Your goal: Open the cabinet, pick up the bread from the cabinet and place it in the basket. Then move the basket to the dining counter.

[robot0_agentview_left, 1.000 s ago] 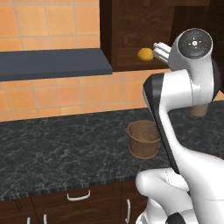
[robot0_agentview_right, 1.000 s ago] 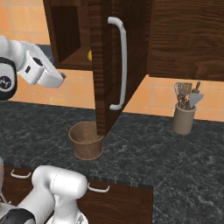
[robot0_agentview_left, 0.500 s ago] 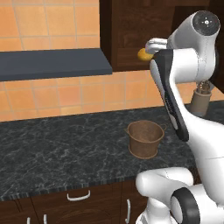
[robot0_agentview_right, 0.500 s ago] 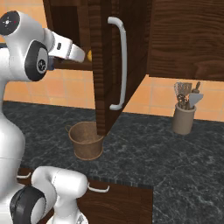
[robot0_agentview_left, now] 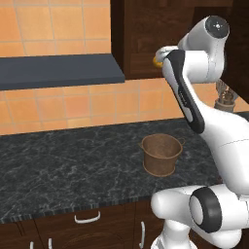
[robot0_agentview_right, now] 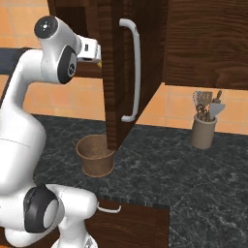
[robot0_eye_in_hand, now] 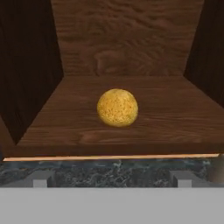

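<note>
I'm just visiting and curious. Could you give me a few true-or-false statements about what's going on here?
1. The cabinet door is open. True.
2. The bread is already in the basket. False: it lies on the cabinet shelf.
3. The claw is open, not holding anything. True.
4. The basket stands on the floor. False: it stands on the black worktop.
5. A pot of utensils stands on the worktop. True.

Kitchen: tiled wall (robot0_agentview_left: 58, 29), marbled worktop (robot0_agentview_left: 68, 165), wall cabinet (robot0_agentview_right: 203, 43), utensil pot (robot0_agentview_right: 202, 131)
</note>
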Tool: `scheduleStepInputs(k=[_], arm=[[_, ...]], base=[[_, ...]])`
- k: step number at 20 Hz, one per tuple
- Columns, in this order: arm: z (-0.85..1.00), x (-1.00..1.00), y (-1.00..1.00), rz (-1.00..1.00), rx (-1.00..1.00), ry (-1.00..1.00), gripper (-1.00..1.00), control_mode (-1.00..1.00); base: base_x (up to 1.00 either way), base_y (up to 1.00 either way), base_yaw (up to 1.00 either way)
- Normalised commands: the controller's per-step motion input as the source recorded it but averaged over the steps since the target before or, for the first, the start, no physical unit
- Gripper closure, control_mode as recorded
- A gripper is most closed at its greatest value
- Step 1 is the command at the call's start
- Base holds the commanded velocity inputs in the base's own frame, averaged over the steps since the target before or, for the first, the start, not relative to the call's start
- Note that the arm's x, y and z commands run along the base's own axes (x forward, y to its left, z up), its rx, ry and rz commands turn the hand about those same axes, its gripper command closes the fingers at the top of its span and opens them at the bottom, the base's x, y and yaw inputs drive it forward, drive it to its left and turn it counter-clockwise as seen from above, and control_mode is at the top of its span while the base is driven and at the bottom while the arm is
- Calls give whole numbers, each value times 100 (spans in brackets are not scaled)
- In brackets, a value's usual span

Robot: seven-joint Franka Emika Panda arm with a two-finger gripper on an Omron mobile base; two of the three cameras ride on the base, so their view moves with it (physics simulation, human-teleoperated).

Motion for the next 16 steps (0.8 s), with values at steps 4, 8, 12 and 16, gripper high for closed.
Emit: scheduleStepInputs(k=[4,8,12,16], arm=[[-9,44,-8,0,0,5,-100,-100],[-12,70,-7,0,0,0,-100,-100],[-38,41,0,0,-1,-12,-100,-100],[-27,58,0,0,0,-14,-100,-100]], base=[[0,0,0],[0,0,0],[0,0,0],[0,0,0]])
